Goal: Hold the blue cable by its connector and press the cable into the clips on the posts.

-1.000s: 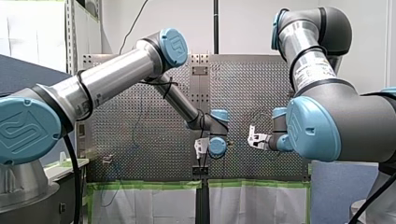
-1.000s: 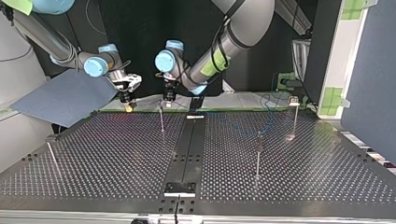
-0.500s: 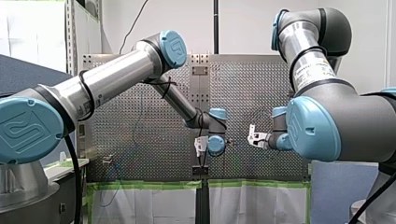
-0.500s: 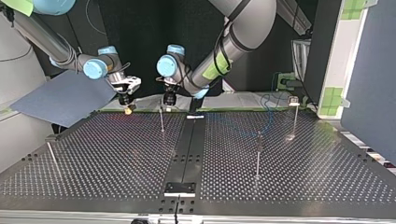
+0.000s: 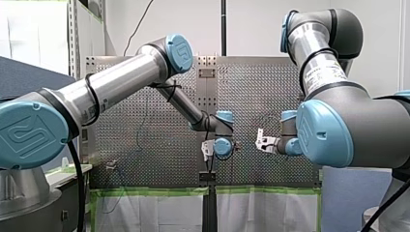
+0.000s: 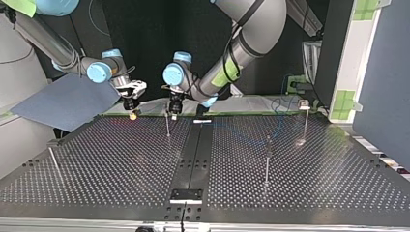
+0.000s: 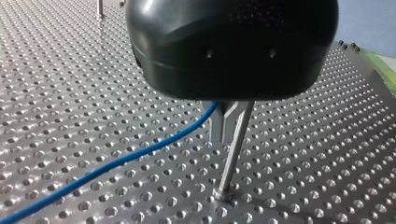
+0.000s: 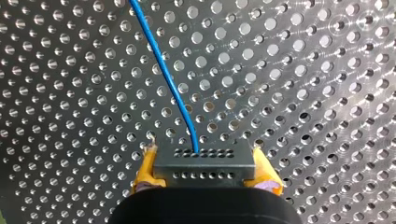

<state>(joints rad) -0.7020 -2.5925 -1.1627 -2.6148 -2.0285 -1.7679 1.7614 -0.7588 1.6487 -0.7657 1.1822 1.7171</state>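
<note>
**Connector gripped, cable drawn up beside the near post**

Our right gripper [image 8: 204, 167] is clamped on the grey connector [image 8: 204, 158], with its yellow pads [image 8: 145, 169] pressed against the two short ends. The blue cable [image 8: 173, 88] leaves the middle of the connector and runs almost straight ahead of the gripper over the perforated table [image 8: 327, 93], curving slightly to one side.

We judge that this long axis leads toward our left gripper [image 7: 226, 122]. Its metal fingers [image 7: 217, 123] sit close together on the cable, which trails off sideways from them low over the holes. A thin post [image 7: 233, 158] stands just beside those fingers. It leans in this view, with its foot set in a hole.

Our left arm is much the nearer to that post. The coming press therefore depends on whether the cable lies over the post's clip or beside it. We cannot tell which, because the black housing hides the top of the post.

The right wrist view shows the grip on the connector but no post. The top view shows what neither wrist view does: the two grippers side by side and apart at the table's far edge, and further posts [image 6: 267, 162] well apart from them. In that view the cable between the grippers is too thin to trace.
</note>
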